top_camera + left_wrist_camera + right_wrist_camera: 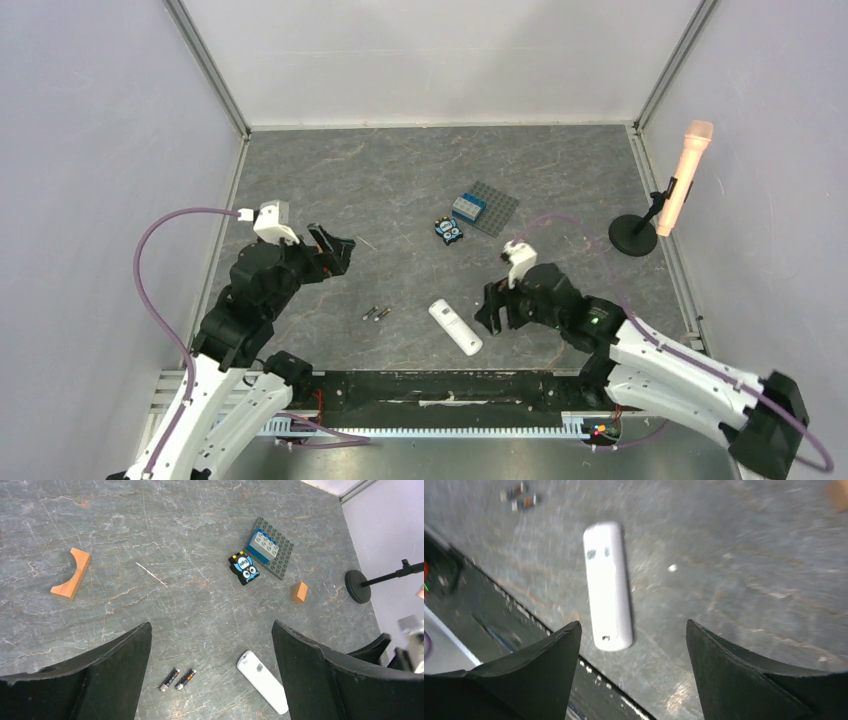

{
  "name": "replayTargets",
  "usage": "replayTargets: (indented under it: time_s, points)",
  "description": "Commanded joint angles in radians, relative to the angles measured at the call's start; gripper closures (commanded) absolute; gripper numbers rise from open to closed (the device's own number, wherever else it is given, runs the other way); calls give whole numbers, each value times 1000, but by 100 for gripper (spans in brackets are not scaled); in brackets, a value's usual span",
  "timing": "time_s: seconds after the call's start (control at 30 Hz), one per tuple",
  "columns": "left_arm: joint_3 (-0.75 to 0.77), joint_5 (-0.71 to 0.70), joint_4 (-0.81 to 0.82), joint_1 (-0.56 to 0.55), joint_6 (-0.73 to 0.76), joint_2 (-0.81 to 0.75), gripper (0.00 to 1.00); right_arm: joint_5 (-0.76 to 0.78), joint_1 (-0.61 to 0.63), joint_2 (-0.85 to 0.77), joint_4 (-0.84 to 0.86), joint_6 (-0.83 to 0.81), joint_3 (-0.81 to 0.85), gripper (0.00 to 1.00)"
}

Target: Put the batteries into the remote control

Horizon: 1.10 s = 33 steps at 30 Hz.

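The white remote control [456, 327] lies back-up near the table's front edge; it also shows in the left wrist view [263, 681] and the right wrist view [607, 583]. Two small dark batteries [376, 313] lie side by side to its left, also in the left wrist view [177, 679] and blurred at the top left of the right wrist view [519, 495]. My left gripper [338, 250] is open and empty, held above the table behind the batteries. My right gripper [497, 308] is open and empty, just right of the remote.
A grey baseplate with a blue brick [484, 208] and a small black-and-blue toy block [449, 231] lie mid-table. An orange arch block [72, 573] and a small orange-brown block [299, 592] lie on the table. A microphone on a round stand [634, 235] is at the right wall.
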Motion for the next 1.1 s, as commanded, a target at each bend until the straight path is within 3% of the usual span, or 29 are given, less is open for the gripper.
replayTargets:
  time_s: [0.0, 0.17, 0.27, 0.63, 0.93, 1.07]
  points:
    - [-34, 22, 15, 1, 13, -33, 5, 231, 262, 117, 11, -14, 51, 19]
    - [-44, 18, 15, 2, -8, -16, 5, 419, 494, 343, -15, 12, 135, 14]
    - [-46, 31, 15, 2, -17, -4, 5, 469, 537, 439, -11, 31, 180, 13]
    - [-103, 19, 48, 2, -51, -27, 6, 429, 535, 547, 35, 89, 168, 18]
    - [-148, 85, 105, 1, -60, -42, 6, 257, 436, 548, 115, 94, 99, 30]
    - [-146, 59, 96, 2, -102, -37, 6, 194, 393, 559, 130, 77, 77, 41]
